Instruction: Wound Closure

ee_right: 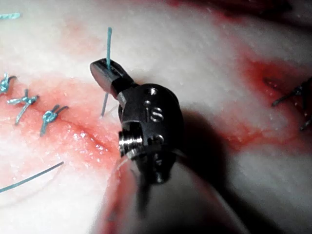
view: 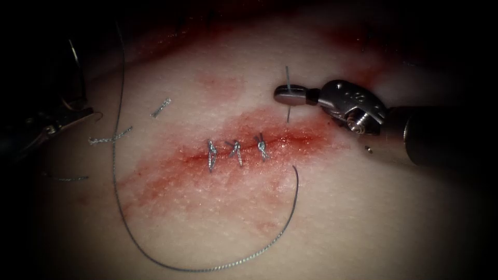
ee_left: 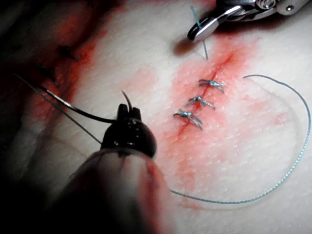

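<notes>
Three knotted stitches [view: 236,152] along the red cut [view: 290,139]; right pincer [view: 287,94] clamped on thread [view: 287,78], left pincer [ee_left: 128,113] on needle [ee_left: 78,109].

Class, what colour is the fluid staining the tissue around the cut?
Red: the fluid spreads over the pale tissue along the cut, clearest in the endoscope view.

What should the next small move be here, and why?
Probably bring the left tool, shut on the dark curved needle near one end, free of the pale tissue, toward the red cut: the right tool grips the short grey thread tail beside three knotted stitches, while the long thread lies slack.
</notes>
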Tool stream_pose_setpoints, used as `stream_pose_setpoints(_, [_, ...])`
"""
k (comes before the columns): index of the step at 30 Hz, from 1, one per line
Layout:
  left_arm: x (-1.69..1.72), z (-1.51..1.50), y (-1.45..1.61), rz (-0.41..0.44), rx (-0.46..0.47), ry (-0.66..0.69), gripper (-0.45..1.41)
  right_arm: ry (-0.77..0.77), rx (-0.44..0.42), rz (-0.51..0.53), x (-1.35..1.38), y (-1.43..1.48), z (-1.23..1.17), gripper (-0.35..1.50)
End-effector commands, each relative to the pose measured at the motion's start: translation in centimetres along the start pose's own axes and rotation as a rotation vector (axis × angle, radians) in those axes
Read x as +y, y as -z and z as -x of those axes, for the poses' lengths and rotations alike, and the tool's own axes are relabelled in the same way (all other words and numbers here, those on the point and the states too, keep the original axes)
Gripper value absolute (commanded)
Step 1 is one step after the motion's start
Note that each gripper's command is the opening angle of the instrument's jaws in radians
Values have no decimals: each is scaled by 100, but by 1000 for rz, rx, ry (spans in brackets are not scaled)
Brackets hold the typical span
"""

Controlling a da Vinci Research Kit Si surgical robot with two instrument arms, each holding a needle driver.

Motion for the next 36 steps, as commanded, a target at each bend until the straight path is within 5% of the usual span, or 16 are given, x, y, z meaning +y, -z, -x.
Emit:
stream_pose_setpoints(1, [3, 1, -8, 2, 1, 0, -32, 15, -1, -4, -4, -8, 1, -35])
stream_pose_setpoints(25, [19, -15, -11, 53, 30, -38, -32, 47, 29, -1, -8, -5, -14, -35])
stream_pose_setpoints(27, [24, -20, -14, 73, 43, -45, -32, 46, 32, 0, -4, -5, -17, 7])
stream_pose_setpoints(31, [35, -29, -20, 132, 82, -51, -32, 40, 32, 33, -1, -1, -22, 119])
stream_pose_setpoints(34, [42, -29, -22, 162, 110, -51, -32, 60, 32, 86, -1, 6, -23, 148])
stream_pose_setpoints(36, [45, -27, -23, 173, 121, -53, -32, 85, 30, 92, -3, 14, -21, 148])
